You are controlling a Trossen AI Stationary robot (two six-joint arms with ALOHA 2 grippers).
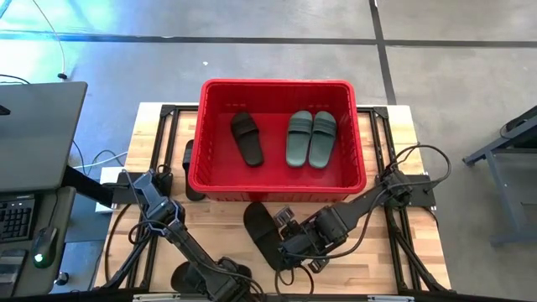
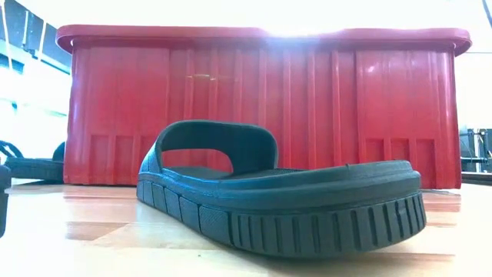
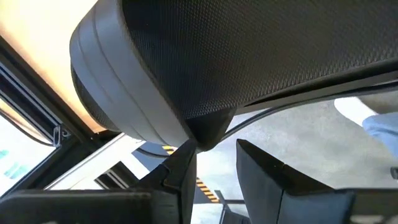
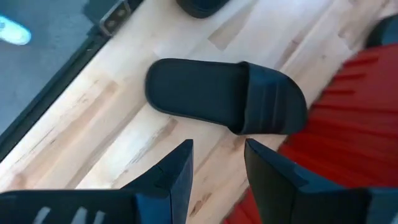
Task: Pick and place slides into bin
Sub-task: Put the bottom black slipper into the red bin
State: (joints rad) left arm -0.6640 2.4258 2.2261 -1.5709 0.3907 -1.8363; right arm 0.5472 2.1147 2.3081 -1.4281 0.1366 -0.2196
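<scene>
The red bin (image 1: pixel 277 180) stands at the table's far middle and holds one black slide (image 1: pixel 247 138) and two sage-green slides (image 1: pixel 310 139), all lying on its floor. A black slide (image 1: pixel 262 231) lies sole down on the table just in front of the bin; it also shows in the low view (image 2: pixel 277 192). My right gripper (image 4: pixel 217 162) is open, above the table beside this slide (image 4: pixel 224 96). My left gripper (image 3: pixel 214 155) is open at the table's near edge, with another black slide (image 3: pixel 249 56) close over its fingertips. My left gripper has one fingertip (image 3: pixel 189 152) right at the lower edge (image 3: pixel 205 134) of the black slide, which fills the view above the fingers. I cannot tell whether it touches. The other finger stands apart from the slide.
Another black slide (image 1: pixel 190 159) lies by the bin's left wall and shows in the low view (image 2: pixel 31 165). The bin's near wall (image 4: pixel 348 124) stands close to my right gripper. Bare wood (image 1: pixel 394 243) lies on the table's near right.
</scene>
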